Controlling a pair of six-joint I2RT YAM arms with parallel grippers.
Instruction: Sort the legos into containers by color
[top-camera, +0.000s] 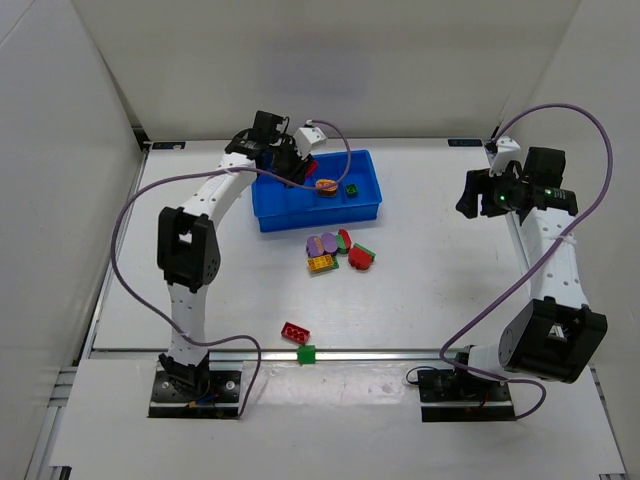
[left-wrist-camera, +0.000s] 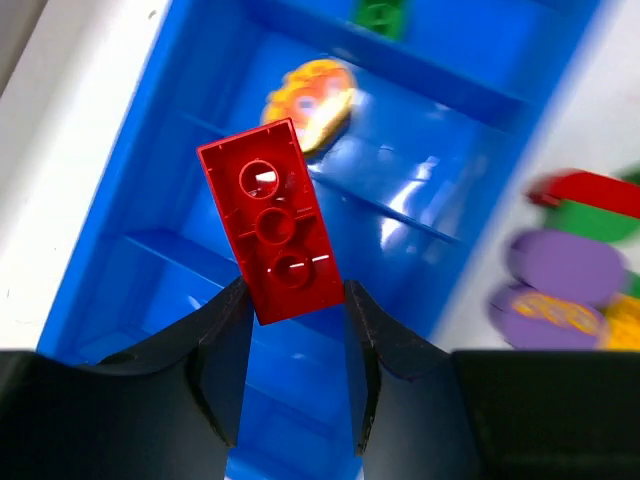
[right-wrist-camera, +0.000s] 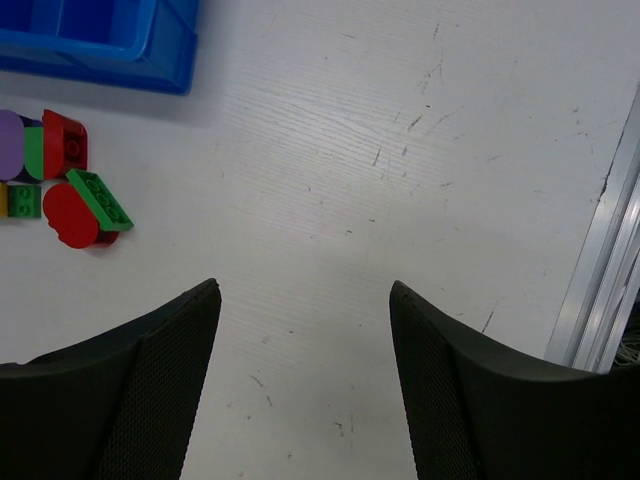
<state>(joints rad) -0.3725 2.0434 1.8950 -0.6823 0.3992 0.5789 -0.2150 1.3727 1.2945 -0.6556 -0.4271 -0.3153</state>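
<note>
My left gripper (top-camera: 300, 170) is over the left part of the blue tray (top-camera: 368, 208). In the left wrist view it (left-wrist-camera: 295, 292) is shut on the lower end of a red studded brick (left-wrist-camera: 272, 235), held above a compartment of the tray (left-wrist-camera: 420, 200). An orange-yellow oval (top-camera: 326, 186) and a green brick (top-camera: 352, 189) lie in separate compartments further right. A pile of purple (top-camera: 320, 244), yellow (top-camera: 322, 263), red (top-camera: 360, 258) and green legos lies in front of the tray. My right gripper (top-camera: 470, 195) is open and empty over bare table (right-wrist-camera: 305, 300).
A red brick (top-camera: 295, 331) and a green brick (top-camera: 306, 353) lie apart near the table's front edge. White walls stand close on the left, back and right. A metal rail (right-wrist-camera: 600, 260) runs along the table's right side.
</note>
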